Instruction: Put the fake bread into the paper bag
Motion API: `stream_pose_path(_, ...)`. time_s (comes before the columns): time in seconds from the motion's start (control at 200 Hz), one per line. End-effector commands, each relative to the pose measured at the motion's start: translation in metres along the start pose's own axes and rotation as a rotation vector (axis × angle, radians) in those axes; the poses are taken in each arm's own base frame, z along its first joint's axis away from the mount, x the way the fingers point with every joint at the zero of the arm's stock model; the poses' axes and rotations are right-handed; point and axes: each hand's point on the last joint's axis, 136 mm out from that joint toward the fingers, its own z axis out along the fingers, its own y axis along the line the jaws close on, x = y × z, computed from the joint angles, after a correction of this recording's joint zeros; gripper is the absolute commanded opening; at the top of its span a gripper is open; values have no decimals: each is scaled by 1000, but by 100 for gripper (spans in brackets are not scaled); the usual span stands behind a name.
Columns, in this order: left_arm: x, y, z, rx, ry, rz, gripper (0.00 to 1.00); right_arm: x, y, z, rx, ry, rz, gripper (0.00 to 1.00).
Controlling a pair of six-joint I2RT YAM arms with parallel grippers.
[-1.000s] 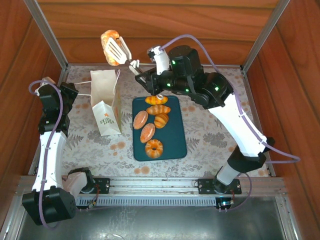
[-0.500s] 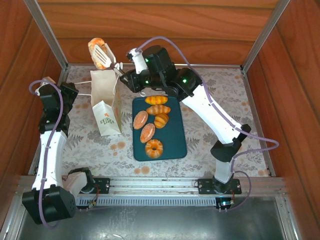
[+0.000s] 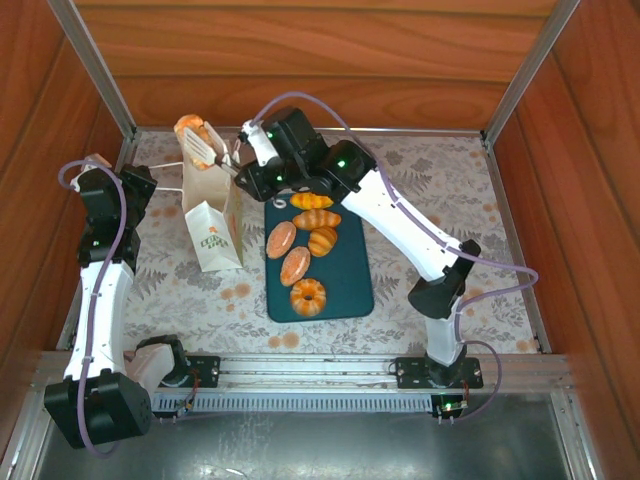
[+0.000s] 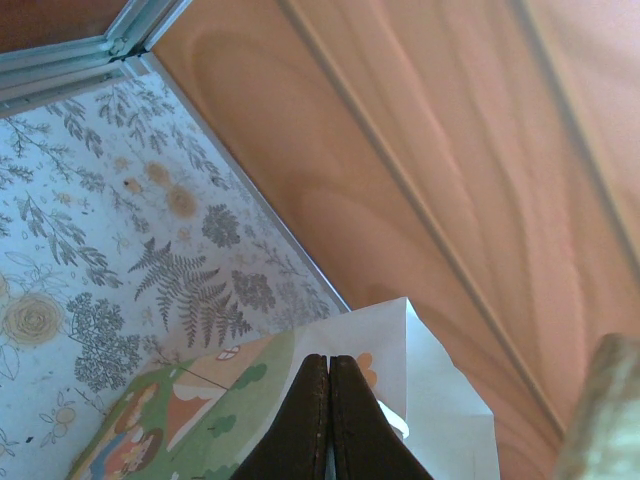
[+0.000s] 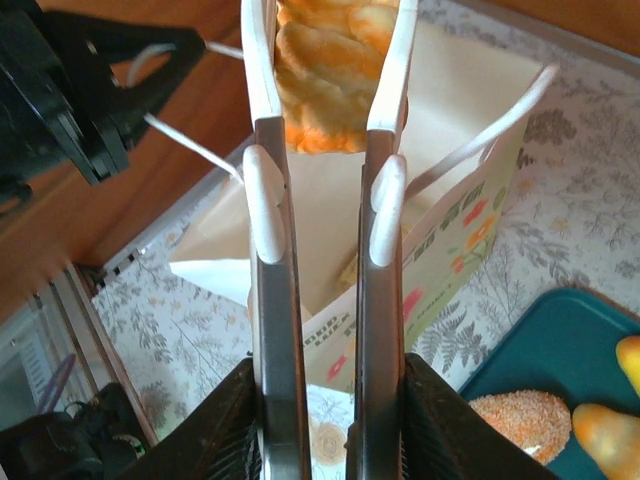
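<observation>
A white paper bag (image 3: 212, 215) stands upright left of the tray, its mouth open. My right gripper (image 3: 199, 141) hangs right over that mouth, holding tongs that grip a golden-brown fake bread roll (image 3: 187, 127). In the right wrist view the roll (image 5: 330, 90) fills the gap between the tongs' white tips (image 5: 262, 70), with the bag's pale inside (image 5: 450, 120) below. My left gripper (image 3: 150, 182) is shut at the bag's left side, and the bag's white cord handle (image 5: 185, 145) runs taut into it. Its dark fingertips (image 4: 318, 400) are pressed together in front of the bag (image 4: 440, 400).
A dark teal tray (image 3: 350, 275) lies right of the bag with several more pastries on it, a ring doughnut (image 3: 308, 296) nearest me. The right arm arches over the tray's far end. Wooden walls and metal posts close in the table.
The right gripper has carried the roll left and down, from high by the back wall to just over the bag's mouth. The left arm and the bag have stayed put.
</observation>
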Motion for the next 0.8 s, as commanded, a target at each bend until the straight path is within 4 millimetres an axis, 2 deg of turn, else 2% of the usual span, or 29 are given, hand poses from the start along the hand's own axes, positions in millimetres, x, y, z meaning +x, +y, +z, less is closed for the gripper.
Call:
stream_pose_path(0.0, -2, 1, 1, 7, -10, -4, 0, 7, 4, 6, 1, 19, -47, 41)
stream_pose_path(0.185, -2, 2, 0, 5, -13, -5, 0, 11, 1, 10, 14, 33, -52, 50)
stream_pose_path(0.4, -2, 2, 0, 4, -13, -3, 0, 5, 5, 2, 4, 18, -50, 51)
stream_pose_path(0.795, 1, 7, -1, -8, -10, 0, 0, -38, 31, -65, -73, -164, -16, 47)
